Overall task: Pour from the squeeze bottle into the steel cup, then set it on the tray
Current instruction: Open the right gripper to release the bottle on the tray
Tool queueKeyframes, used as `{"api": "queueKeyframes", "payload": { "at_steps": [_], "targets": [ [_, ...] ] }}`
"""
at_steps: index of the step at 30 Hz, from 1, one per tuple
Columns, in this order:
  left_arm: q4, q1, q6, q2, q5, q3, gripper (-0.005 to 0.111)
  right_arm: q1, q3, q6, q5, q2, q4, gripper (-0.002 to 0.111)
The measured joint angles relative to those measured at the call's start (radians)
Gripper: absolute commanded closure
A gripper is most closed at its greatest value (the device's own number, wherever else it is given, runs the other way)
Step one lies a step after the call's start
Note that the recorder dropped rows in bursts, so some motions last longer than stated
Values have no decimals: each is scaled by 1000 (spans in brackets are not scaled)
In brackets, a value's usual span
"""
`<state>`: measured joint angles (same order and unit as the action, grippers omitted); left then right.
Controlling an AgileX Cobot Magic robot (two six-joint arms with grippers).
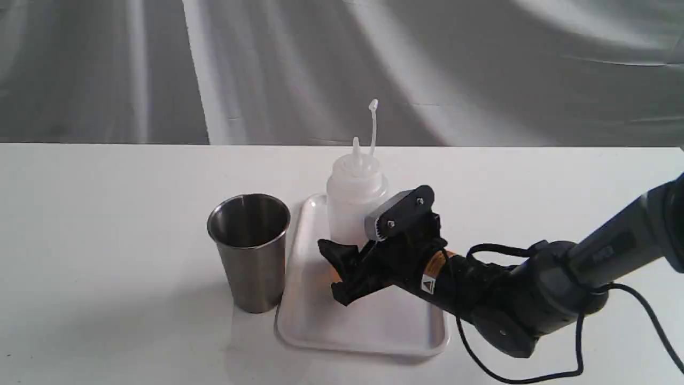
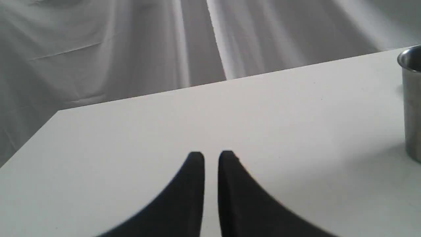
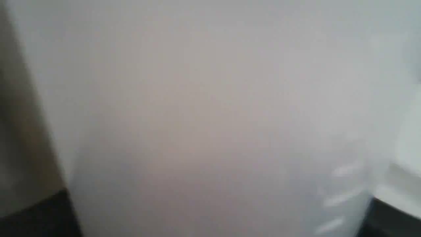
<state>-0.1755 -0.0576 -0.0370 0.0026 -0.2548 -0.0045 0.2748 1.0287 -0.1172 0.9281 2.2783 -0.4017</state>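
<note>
squeeze bottle [image 1: 352, 198]: upright on the tray [image 1: 374, 326], toward its far end; cap strap sticking up, amber liquid low inside
right gripper [image 1: 350, 240]: jaws clamped on the bottle's lower body, one on each side; the wrist view is a blur of bottle wall
steel cup [image 1: 251, 251]: upright on the table [image 1: 107, 214], just beside the tray's left edge
left gripper [image 2: 211, 156]: jaws nearly together, thin slit, nothing between, over bare table
</note>
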Motion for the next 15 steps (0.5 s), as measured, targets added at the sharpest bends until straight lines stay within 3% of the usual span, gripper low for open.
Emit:
{"api": "queueKeyframes", "payload": {
  "at_steps": [6,11,15],
  "targets": [
    [0,0,0,0,0,0,98,0,-23,0,32,0,0,66],
    [0,0,0,0,0,0,98,0,-23,0,32,0,0,31],
    [0,0,0,0,0,0,98,0,-29,-1,46,0,0,16]
  ]
}}
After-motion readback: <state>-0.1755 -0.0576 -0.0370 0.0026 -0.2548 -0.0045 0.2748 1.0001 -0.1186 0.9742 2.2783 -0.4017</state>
